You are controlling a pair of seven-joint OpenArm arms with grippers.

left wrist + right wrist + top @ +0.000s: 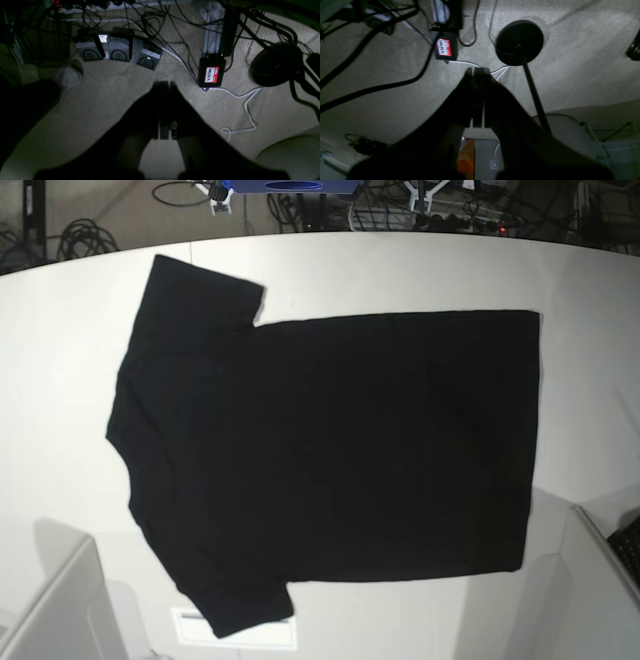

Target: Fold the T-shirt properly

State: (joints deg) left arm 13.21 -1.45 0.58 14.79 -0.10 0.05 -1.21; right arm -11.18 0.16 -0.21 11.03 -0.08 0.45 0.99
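The black T-shirt (330, 450) lies flat and spread out on the white table (420, 270), plain side up, with its sleeves and neck toward the left and its hem toward the right. No print shows. Neither gripper appears in the base view. In the left wrist view my left gripper (165, 84) is shut with nothing in it, hanging over beige carpet. My right gripper (478, 70) is likewise shut and empty above the carpet. The shirt is out of both wrist views.
Pale arm parts stand at the table's near left (60, 610) and near right (595, 580) corners. On the floor lie tangled cables (155, 17), grey power bricks (117, 50), a black box with a red label (211, 72) and a round black stand base (519, 42).
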